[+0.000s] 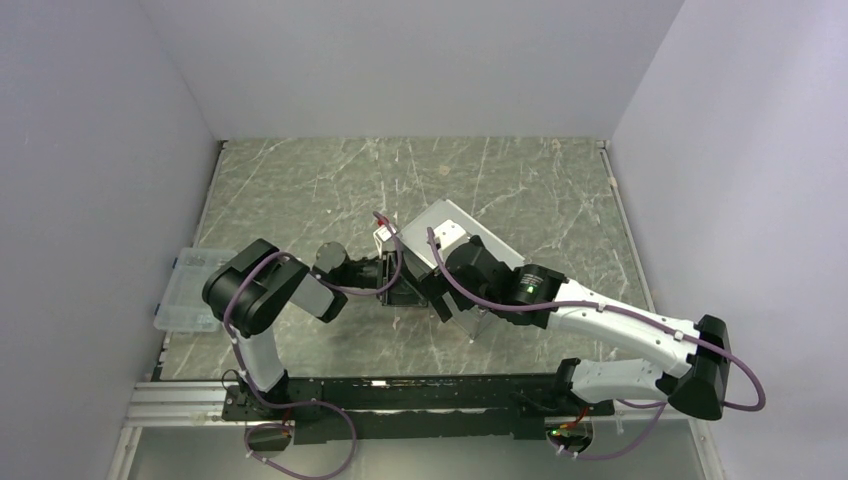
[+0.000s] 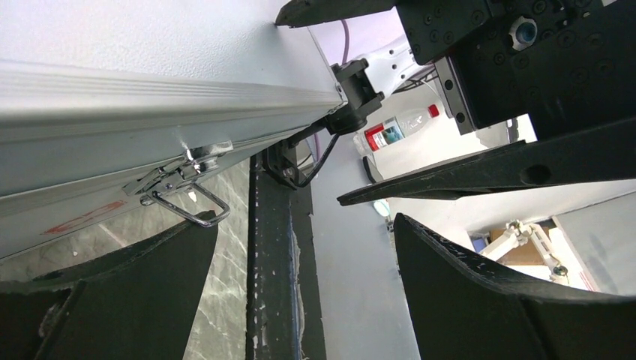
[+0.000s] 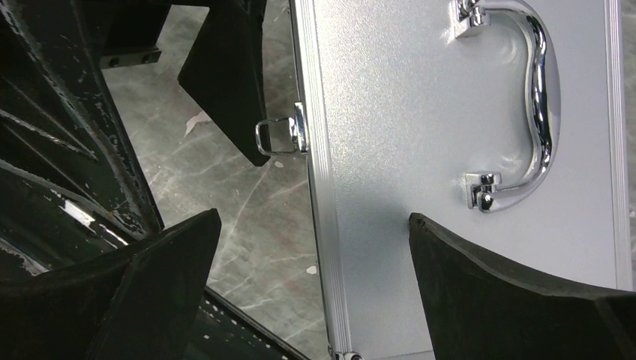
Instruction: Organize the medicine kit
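The kit (image 1: 470, 222) lay lid-up at the middle of the surface (image 1: 330, 180). Its long axis ran diagonally from far-left to near-right, and its latch side faced the left arm. The left tool (image 2: 300, 225) stood wide and gripped nothing, with the latch (image 2: 184, 180) just off its left finger. The right tool (image 3: 313, 217), also wide and empty, straddled the lid's front edge, one finger over the lid below the handle (image 3: 536, 105) and the other over bare surface. The left tool sat nearer the latch, so freeing it probably fell to that arm.
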`<state>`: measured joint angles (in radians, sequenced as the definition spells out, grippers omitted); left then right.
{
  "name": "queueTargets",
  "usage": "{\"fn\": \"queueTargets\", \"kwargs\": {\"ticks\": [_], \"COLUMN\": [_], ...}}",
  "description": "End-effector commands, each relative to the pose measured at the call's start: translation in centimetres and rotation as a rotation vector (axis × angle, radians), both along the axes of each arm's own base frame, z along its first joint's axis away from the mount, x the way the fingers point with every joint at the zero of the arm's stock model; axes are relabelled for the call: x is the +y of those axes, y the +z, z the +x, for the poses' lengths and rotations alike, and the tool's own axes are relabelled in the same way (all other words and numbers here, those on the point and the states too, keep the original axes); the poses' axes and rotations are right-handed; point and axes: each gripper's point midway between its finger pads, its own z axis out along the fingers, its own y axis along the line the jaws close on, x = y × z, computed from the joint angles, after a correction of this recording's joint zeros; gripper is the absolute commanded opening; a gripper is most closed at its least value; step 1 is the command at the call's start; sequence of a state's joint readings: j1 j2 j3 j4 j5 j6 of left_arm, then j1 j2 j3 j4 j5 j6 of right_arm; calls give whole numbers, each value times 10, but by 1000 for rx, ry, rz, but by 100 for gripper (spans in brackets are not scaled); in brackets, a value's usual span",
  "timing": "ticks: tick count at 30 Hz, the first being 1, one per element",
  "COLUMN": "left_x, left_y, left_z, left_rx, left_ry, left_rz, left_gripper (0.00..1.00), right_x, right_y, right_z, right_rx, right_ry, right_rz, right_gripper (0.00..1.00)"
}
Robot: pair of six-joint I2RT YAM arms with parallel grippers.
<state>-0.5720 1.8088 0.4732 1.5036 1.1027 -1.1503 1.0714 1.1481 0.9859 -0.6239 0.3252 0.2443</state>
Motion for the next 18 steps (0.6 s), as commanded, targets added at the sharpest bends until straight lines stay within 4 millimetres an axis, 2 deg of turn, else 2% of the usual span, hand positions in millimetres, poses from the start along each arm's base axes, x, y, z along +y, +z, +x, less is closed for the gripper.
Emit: {"fn": "queueTargets", "kwargs": {"ticks": [1, 10, 18], "left_x": [-1, -4, -7], "left_y": [41, 50, 48], "left_z": [-3, 2, 8], "left_rx": [-194, -197, -190], "left_ry": [-21, -8, 5], "left_rz": [-127, -141, -137], "left_gripper": [94, 94, 94], "right_x": [-11, -22, -14], "right_y": [4, -5, -7], "right_z": [-2, -6, 1], "right_rx": [-8, 5, -5], "right_ry": [-43, -71, -75], "right_rz": [1, -9, -14], "right_gripper": [100, 100, 100]}}
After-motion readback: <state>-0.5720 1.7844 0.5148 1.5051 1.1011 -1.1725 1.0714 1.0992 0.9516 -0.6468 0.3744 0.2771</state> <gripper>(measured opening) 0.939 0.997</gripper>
